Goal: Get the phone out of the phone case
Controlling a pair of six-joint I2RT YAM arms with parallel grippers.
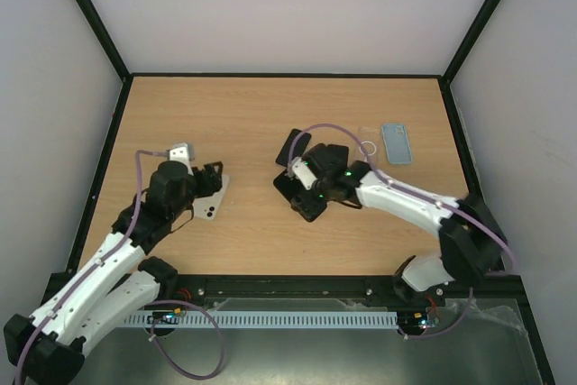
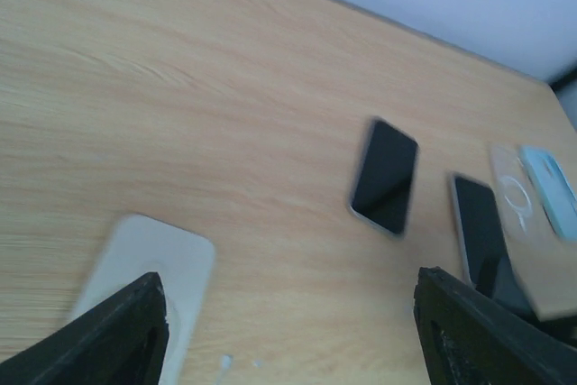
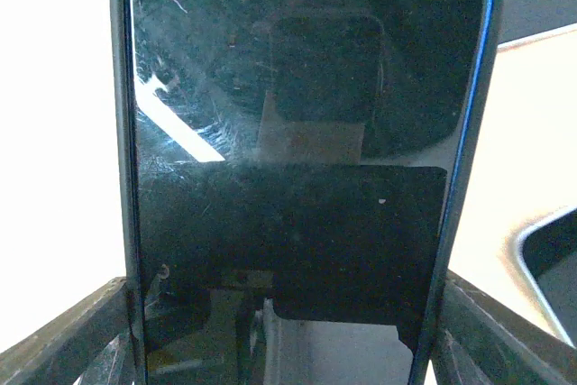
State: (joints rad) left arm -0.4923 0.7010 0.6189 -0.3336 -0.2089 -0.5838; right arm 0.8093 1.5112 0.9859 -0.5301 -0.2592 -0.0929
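In the right wrist view a phone [image 3: 288,132] with a dark, scratched screen fills the frame, edged by a dark blue-grey phone case [image 3: 121,60]. My right gripper [image 3: 288,340] is shut on it, one finger [image 3: 72,340] pressing each long side. In the top view that gripper [image 1: 311,188] holds the black phone [image 1: 302,203] just above the middle of the table. My left gripper [image 2: 288,313] is open over bare wood, with nothing between its fingers. A white phone-shaped slab [image 2: 149,254] lies partly under its left finger; from above the slab [image 1: 214,200] lies by the left gripper [image 1: 207,187].
Two more dark phones [image 1: 293,145] [image 1: 332,154] lie behind the right gripper; the left wrist view shows them too [image 2: 386,176] [image 2: 480,232]. A clear case with a ring [image 1: 368,147] and a light blue case [image 1: 396,142] lie at the back right. Black frame rails border the wooden table [image 1: 234,114].
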